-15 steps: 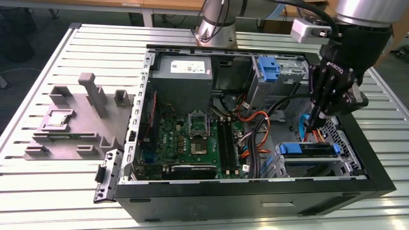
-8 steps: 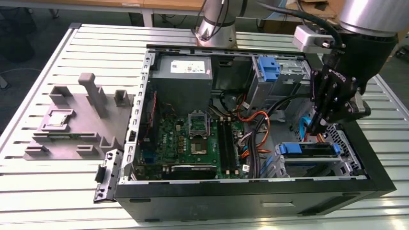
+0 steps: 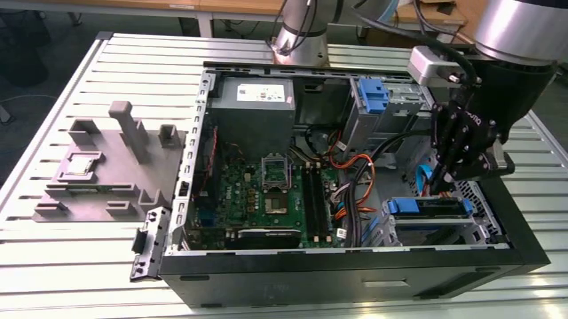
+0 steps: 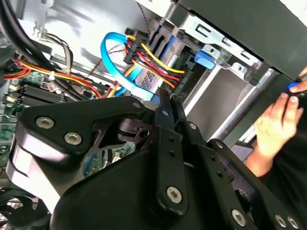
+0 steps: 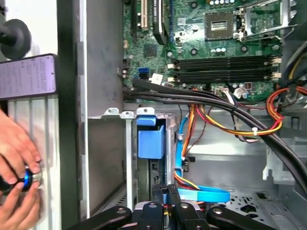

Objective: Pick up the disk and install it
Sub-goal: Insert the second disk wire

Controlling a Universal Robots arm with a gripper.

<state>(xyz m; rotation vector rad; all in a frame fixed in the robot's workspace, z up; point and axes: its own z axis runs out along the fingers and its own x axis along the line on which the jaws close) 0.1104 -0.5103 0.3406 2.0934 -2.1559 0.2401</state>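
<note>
The disk (image 3: 427, 207) lies flat in the drive bay at the near corner of the open computer case (image 3: 355, 266), on the exterior view's right. Its blue carrier shows in both wrist views, as a tab (image 5: 150, 139) and a clip (image 4: 204, 57) on the metal bay. Red, yellow and black wires and a blue ribbon cable (image 4: 115, 57) run to the disk's end. My gripper (image 3: 441, 178) hangs just above that cabled end, apart from the disk. Its black fingers are pressed together in both wrist views (image 4: 165, 98) (image 5: 166, 190), with nothing seen between them.
A person's hand (image 5: 19, 158) (image 4: 278, 120) holds a small blue-ringed object just outside the case wall. Inside are the motherboard (image 3: 266, 193), orange cables (image 3: 350, 179) and a tall blue latch (image 3: 373, 93). A grey fixture (image 3: 98, 173) stands on the slatted table.
</note>
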